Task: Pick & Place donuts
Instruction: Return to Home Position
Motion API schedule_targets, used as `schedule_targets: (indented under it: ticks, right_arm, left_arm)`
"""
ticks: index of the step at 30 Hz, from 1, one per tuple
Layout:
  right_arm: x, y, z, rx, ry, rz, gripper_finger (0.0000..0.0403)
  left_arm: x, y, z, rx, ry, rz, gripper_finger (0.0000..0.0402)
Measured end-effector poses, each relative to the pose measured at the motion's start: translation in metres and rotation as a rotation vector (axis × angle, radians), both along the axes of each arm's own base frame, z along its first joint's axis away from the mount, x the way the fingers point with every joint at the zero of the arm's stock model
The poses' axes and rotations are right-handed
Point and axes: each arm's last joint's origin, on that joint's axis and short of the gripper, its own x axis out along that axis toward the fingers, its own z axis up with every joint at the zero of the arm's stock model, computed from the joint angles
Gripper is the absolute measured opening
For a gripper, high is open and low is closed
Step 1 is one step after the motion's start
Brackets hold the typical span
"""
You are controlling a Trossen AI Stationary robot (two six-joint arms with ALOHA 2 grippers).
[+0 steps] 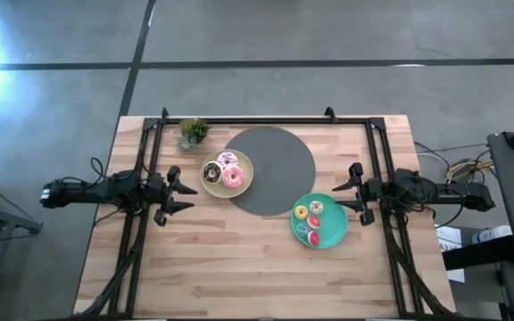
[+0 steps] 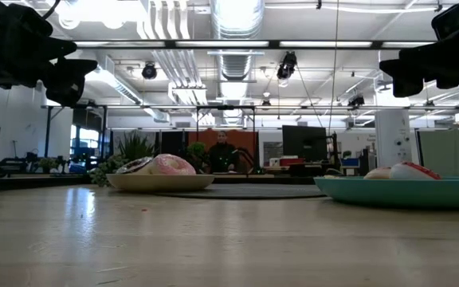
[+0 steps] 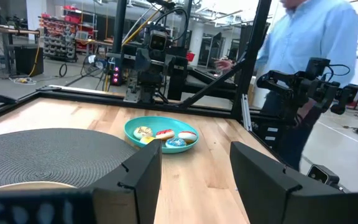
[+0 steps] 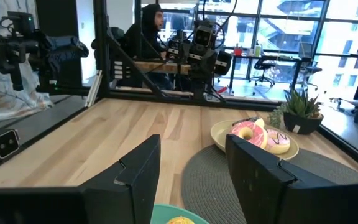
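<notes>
Three donuts, pink [image 1: 233, 176], chocolate-brown [image 1: 211, 173] and white [image 1: 227, 160], lie on the cream plate [image 1: 244, 184] left of the dark grey disc [image 1: 270, 169]. Several smaller donuts, among them yellow [image 1: 301, 212], white [image 1: 316, 207] and red [image 1: 313, 221], lie on the teal plate [image 1: 335, 234]. My left gripper [image 1: 188, 196] is open and empty at the table's left, above the wood. My right gripper [image 1: 344, 196] is open and empty at the right, beside the teal plate. Both plates also show in the low view: cream [image 2: 159, 182], teal [image 2: 405, 191].
A small potted plant [image 1: 192, 132] stands at the far left of the table. Black frame rails [image 1: 257, 120] run along the far edge and both sides. A person in a light blue shirt [image 3: 309, 43] stands beyond the right side; another person [image 4: 148, 31] sits beyond the left.
</notes>
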Motion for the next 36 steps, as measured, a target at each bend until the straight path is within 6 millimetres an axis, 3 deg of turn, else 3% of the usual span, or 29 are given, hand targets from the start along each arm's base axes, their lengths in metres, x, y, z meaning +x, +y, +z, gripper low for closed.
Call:
schedule_targets:
  ticks: [36]
  right_arm:
    - [0.0, 0.0, -0.0002, 0.0, 0.001, 0.0, 0.017]
  left_arm:
    - [0.0, 0.0, 0.0, 0.0, 0.0, 0.0, 0.0165]
